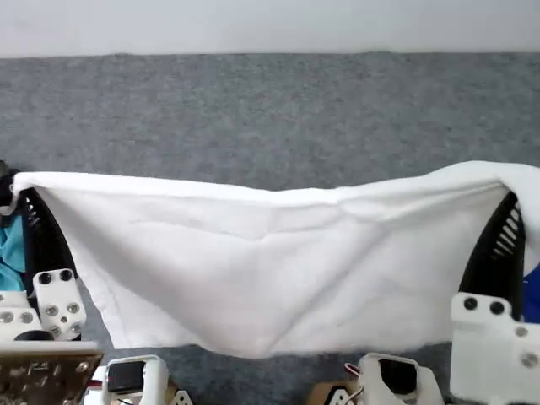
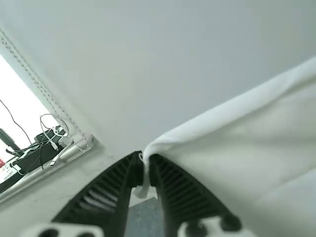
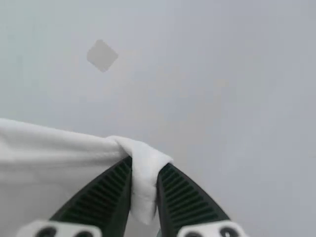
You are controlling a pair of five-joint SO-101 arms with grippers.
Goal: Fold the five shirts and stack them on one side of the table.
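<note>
The left claw [image 2: 144, 170] is clenched on one corner of a white shirt [image 1: 278, 270], and a small tuft of the cloth is squeezed between its black ribbed fingers [image 2: 118, 180]. The right claw [image 3: 144, 182] is clamped the same way on the opposite corner, with a thick fold of white fabric bunched between its fingers [image 3: 106, 195]. In the high view the two claws stand far apart, the left one [image 1: 18, 194] at the left edge and the right one [image 1: 509, 201] at the right edge. The shirt hangs stretched between them as a wide sheet. Its top edge is nearly taut and sags slightly in the middle, and its lower edge droops toward the arm bases. It is held above the grey felt-like surface [image 1: 270, 110]. A bit of teal fabric [image 1: 10, 249] shows beside the left arm, and a bit of blue fabric [image 1: 531, 295] shows beside the right arm.
</note>
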